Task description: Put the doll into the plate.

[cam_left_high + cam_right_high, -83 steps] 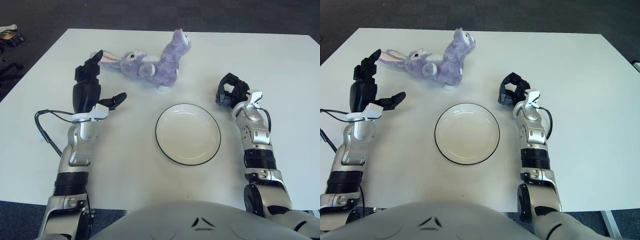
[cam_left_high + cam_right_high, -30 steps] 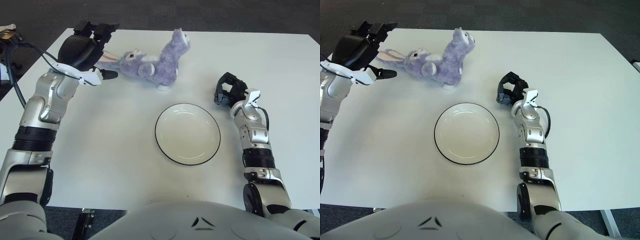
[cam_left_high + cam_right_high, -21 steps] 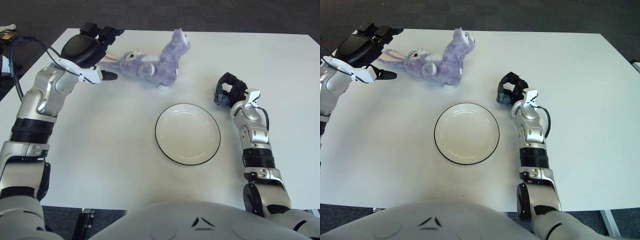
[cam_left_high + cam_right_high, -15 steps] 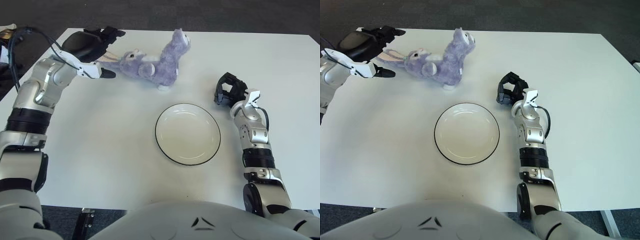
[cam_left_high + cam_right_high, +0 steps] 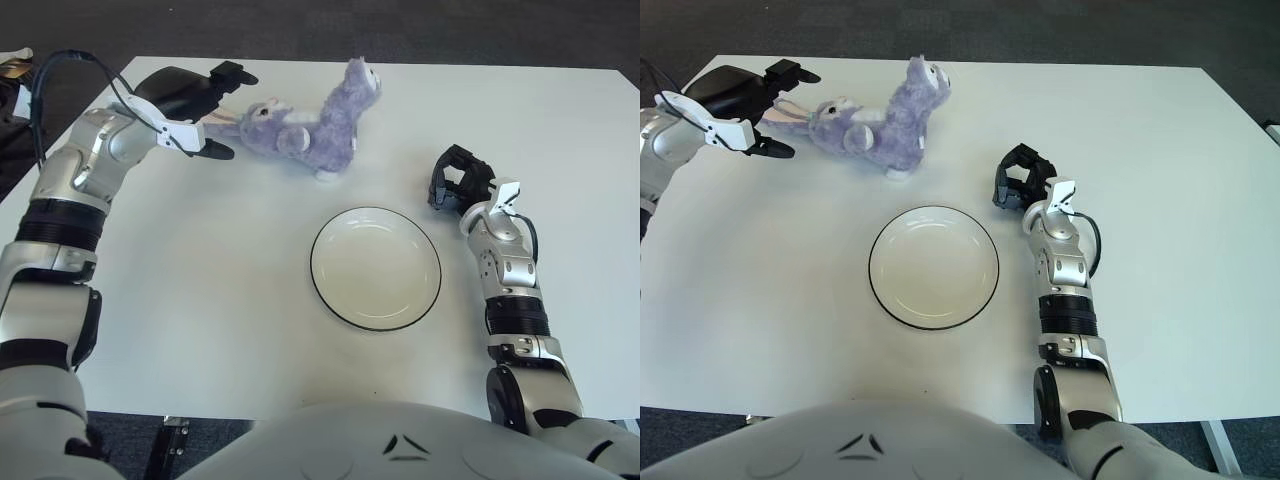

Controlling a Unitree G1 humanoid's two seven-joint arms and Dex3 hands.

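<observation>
One round white plate (image 5: 375, 268) with a dark rim sits near the robot on the white surface (image 5: 250, 300). To its right is the right hand (image 5: 458, 186), fingers curled and holding nothing. Farther back lies one purple bunny doll (image 5: 305, 127), stretched left to right, ears pointing left. The left hand (image 5: 190, 110) is by the ears, fingers spread and holding nothing.

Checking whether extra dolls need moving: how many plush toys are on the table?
1. The purple bunny doll lies at the table's far side, beyond the plate, by the open left hand. None seems hidden.
</observation>
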